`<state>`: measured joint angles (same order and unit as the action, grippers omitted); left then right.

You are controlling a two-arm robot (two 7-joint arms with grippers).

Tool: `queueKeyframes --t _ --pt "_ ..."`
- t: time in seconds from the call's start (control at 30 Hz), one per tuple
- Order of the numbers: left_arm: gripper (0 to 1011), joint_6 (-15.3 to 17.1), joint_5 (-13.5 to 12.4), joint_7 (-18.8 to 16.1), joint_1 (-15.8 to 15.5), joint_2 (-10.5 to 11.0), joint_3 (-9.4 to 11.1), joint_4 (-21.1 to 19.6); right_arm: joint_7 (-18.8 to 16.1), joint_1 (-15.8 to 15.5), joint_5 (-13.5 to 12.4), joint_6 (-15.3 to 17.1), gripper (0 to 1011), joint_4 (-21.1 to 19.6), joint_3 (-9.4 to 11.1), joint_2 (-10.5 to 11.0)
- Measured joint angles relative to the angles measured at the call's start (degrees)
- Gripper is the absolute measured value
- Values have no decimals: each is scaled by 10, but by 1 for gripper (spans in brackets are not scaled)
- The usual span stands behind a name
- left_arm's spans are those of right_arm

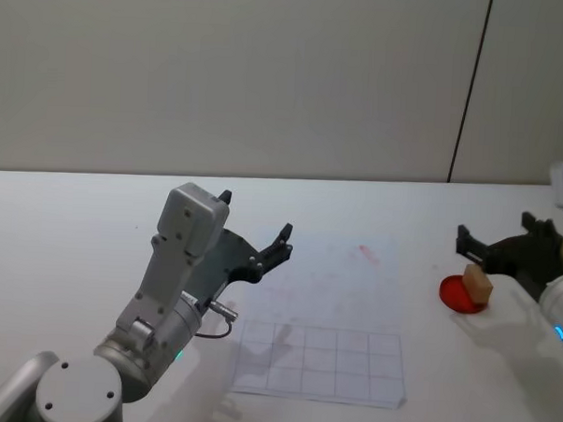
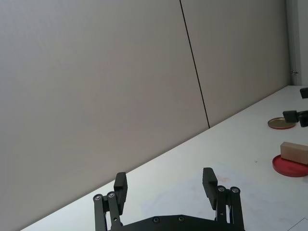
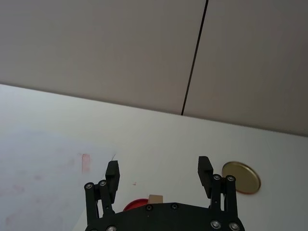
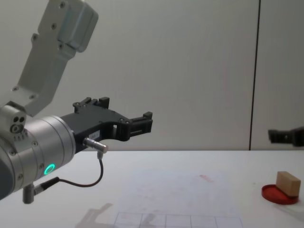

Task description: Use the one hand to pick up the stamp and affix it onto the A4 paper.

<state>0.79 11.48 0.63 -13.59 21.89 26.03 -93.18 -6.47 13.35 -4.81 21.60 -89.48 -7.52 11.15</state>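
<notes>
The pale wooden stamp (image 1: 477, 285) lies on a round red ink pad (image 1: 457, 297) at the table's right side. My right gripper (image 1: 495, 232), black with a blue ring on its arm, hovers open just behind and above the stamp, touching nothing. In the right wrist view the stamp (image 3: 155, 198) shows low between the open right gripper (image 3: 159, 168) fingers. The A4 paper (image 1: 323, 334), white with reddish marks and a printed grid near its front edge, lies flat at the table's centre. My left gripper (image 1: 258, 224) is raised open over the paper's left part.
A gold round lid (image 3: 240, 177) lies on the table beyond the ink pad, toward the wall. The large left arm with a green ring (image 4: 49, 168) fills the near left. A plain wall runs behind the table's far edge.
</notes>
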Motion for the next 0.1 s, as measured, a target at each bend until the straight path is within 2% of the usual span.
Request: queueKeyframes --t 0.1 --pt "993 0 0 0 0 0 0 0 2 -16 4 -28 1001 -24 4 8"
